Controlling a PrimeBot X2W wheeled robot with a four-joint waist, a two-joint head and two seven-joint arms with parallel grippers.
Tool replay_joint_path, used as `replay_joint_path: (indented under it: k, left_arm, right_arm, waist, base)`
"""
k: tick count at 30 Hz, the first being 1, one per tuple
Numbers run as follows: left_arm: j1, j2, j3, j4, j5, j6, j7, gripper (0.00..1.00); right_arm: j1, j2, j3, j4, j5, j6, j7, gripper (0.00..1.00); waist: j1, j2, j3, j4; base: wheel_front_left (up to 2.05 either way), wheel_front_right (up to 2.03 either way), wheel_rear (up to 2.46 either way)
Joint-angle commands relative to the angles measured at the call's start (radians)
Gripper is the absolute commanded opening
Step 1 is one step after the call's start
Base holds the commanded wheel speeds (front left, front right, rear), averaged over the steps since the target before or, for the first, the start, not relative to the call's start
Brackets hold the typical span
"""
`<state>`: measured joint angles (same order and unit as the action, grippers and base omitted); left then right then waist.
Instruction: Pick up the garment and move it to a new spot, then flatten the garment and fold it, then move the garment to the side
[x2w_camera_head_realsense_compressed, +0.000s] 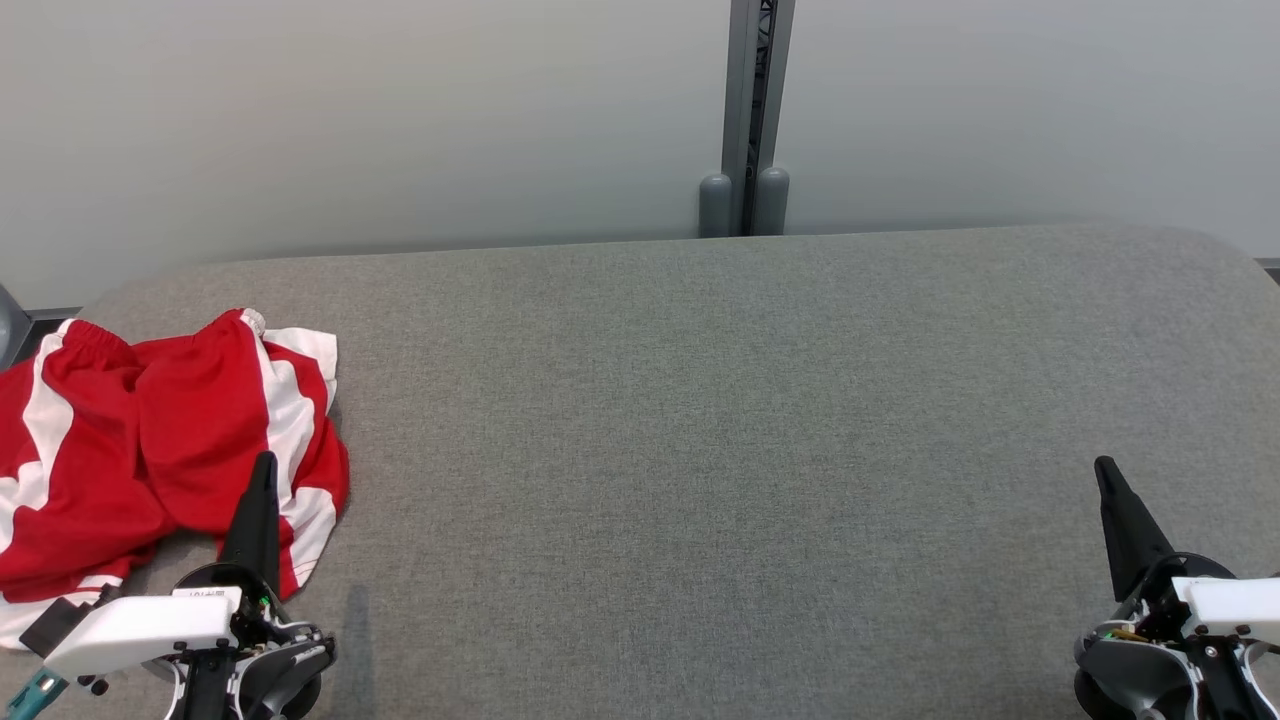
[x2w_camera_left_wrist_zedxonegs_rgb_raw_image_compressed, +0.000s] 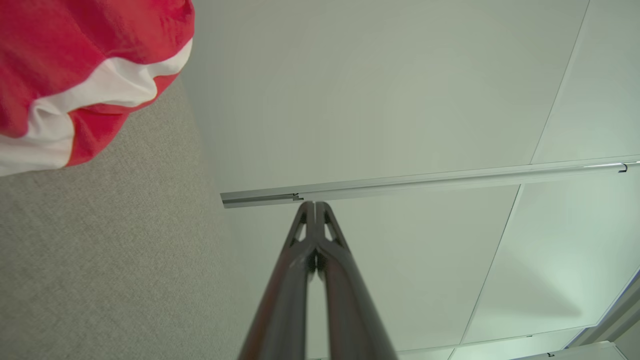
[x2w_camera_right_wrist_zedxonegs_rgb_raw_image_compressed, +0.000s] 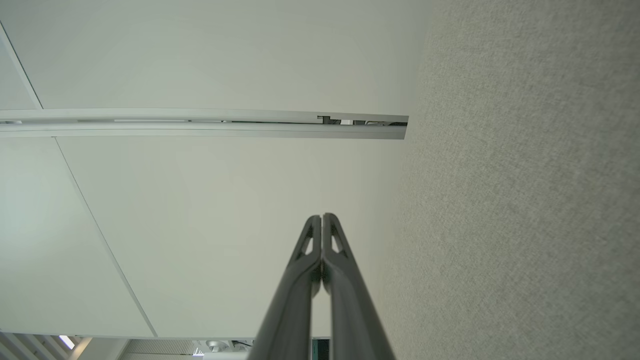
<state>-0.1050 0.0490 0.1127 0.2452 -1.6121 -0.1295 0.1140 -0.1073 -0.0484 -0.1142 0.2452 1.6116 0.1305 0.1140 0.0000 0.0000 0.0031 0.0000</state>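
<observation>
Shorts (x2w_camera_head_realsense_compressed: 150, 440), I think, bunched at table (x2w_camera_head_realsense_compressed: 700, 450) edge; left gripper (x2w_camera_head_realsense_compressed: 265, 468) and right gripper (x2w_camera_head_realsense_compressed: 1103, 468) closed, empty. One-layer pinch may drag them off.

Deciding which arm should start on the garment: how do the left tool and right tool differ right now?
The left tool overlaps the near edge of the red and white garment in the head view; the right tool stands far across the grey table. The left tool's wrist view has the garment close by; the right tool's has bare table beside it. Both are shut and empty.
</observation>
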Motion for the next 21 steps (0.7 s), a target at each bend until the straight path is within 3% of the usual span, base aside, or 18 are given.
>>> replay_joint_path:
  k: [1,21]
  left_arm:
    - [-0.013,0.004,0.004,-0.001,0.003,-0.005,0.001,0.00]
    - [-0.013,0.004,0.004,-0.001,0.003,-0.005,0.001,0.00]
  right_arm:
    - [-0.005,-0.006,0.000,-0.003,-0.001,0.001,0.001,0.00]
    - [-0.005,-0.006,0.000,-0.003,-0.001,0.001,0.001,0.00]
  waist:
    - [0.0000,0.0000,0.000,0.000]
    - [0.0000,0.0000,0.000,0.000]
  base:
    - [0.00,0.00,0.00]
    - [0.00,0.00,0.00]
